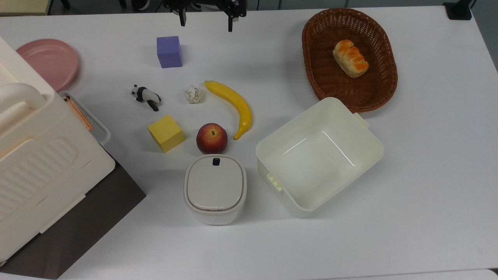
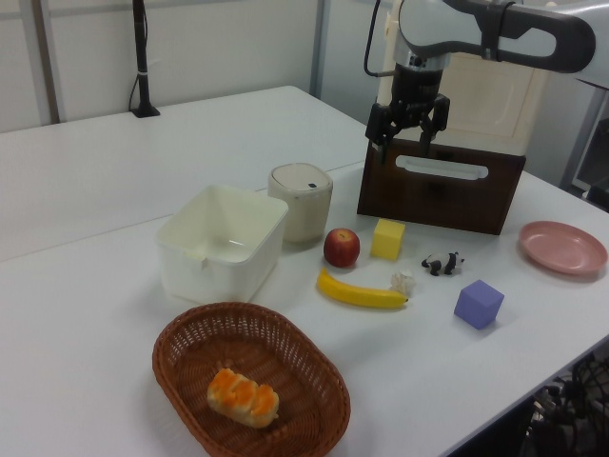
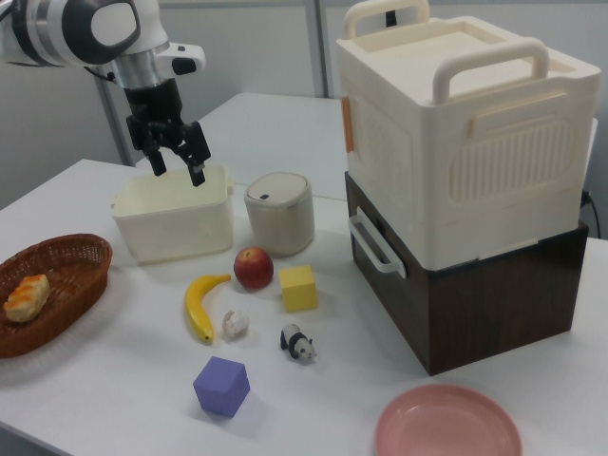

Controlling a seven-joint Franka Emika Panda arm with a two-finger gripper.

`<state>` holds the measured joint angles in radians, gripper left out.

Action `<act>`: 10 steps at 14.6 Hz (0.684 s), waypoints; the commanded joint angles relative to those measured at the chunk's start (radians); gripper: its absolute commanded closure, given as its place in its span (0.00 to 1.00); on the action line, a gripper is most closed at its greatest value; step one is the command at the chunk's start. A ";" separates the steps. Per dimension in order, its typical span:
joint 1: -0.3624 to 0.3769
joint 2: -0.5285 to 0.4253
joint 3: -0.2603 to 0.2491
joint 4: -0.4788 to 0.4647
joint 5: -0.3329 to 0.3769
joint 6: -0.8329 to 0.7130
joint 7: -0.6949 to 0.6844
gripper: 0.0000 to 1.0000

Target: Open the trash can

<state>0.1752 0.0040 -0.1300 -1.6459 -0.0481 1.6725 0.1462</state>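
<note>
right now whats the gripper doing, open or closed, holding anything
Gripper: open, holding nothing, up in the air.

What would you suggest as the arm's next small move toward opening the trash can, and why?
Probably carry the gripper over the table to above the trash can, lining up on its dark button. The lid is shut, and the gripper hangs high with its jaws open, holding nothing. The apple sits close beside the button's edge, so descend straight down.

You see a cream trash can (image 1: 215, 189) with a beige lid, a red apple (image 1: 211, 138), a yellow banana (image 1: 233, 105), a purple cube (image 1: 169, 51) and a brown woven basket (image 1: 373, 93).
</note>
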 commanded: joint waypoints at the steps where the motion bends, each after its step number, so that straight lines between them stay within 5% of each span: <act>1: 0.016 -0.009 -0.007 0.000 0.031 -0.028 -0.011 0.00; 10: 0.013 -0.018 -0.005 -0.011 0.031 -0.023 -0.010 0.00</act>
<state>0.1835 0.0039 -0.1287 -1.6459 -0.0365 1.6725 0.1461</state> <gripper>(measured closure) 0.000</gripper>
